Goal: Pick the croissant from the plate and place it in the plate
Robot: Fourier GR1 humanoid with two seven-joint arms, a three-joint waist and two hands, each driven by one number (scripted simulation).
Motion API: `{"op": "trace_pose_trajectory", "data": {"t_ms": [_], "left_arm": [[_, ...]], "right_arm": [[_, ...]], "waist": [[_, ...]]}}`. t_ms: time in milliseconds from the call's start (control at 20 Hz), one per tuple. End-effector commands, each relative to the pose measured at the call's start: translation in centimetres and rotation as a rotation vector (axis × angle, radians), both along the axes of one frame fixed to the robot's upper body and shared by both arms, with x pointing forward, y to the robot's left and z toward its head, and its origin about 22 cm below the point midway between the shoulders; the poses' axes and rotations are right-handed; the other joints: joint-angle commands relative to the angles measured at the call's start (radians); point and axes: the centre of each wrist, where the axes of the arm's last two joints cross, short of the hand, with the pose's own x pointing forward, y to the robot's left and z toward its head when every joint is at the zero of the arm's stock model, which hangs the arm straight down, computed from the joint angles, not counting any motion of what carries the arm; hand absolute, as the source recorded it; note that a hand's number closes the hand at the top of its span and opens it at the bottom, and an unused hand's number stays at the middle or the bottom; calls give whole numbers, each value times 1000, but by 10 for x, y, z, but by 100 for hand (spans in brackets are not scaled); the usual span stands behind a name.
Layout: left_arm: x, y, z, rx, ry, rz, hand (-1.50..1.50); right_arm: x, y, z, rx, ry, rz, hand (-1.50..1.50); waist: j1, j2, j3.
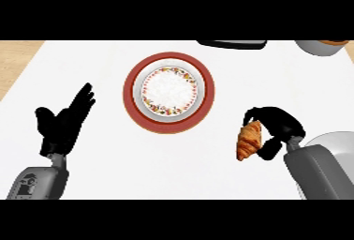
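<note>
- Croissant (249,139) sits in the right hand (278,127), hanging long end down on the hand's left side, right of the plate (133,89) and apart from it.
- Right hand curls its fingers round the croissant's upper half; the lower tip sticks out free below the grip.
- Cannot tell whether the croissant is above the surface (173,168) or touching it; the steep downward view hides height.
- Plate has a red outer ring and a white centre with a flowered band; nothing lies on it.
- Risk: only the top part looks gripped, so the pastry could swing or slide out while carried left.
- Risk: a soft, flaky croissant may crush or tear under curled fingers, leaving a piece behind.
- Risk: if released early it lands on the white surface short of the rim, since open surface lies between hand and plate.
- Risk: if carried low, the hanging tip could catch the plate's raised edge and shove the plate.
- Risk: set down on the sloping red ring, it could roll off; aiming at the white centre looks safer.
- Left hand (62,123) rests at the view's left, fingers straight and spread, pointing up, well clear of the plate.
- A pale round thing (339,140) lies by the right forearm at the right edge; the elbow could bump it on the swing.
- Dark object (232,43) and bowl (321,47) at the top edge are out of the path.
</note>
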Motion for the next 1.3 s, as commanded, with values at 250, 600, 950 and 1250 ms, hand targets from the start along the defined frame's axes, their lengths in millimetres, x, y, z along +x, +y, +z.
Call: {"op": "trace_pose_trajectory", "data": {"t_ms": [250, 600, 950, 1250], "left_arm": [[9, -23, 0, -15, 12, -80, 0], [19, -21, 11, 6, -12, -73, 0], [25, -44, 8, -5, -4, -118, 0], [20, -31, 1, 6, -6, -80, 0]], "right_arm": [[16, 168, 94, 164, -518, -124, 150], [19, 211, 142, 109, -851, -407, 150], [21, 245, 154, 143, -892, -695, 150], [32, 249, 128, 117, -870, -814, 150]], "waist": [[64, -2, 6], [76, 8, 5], [81, 26, 7], [45, 23, 11]]}}
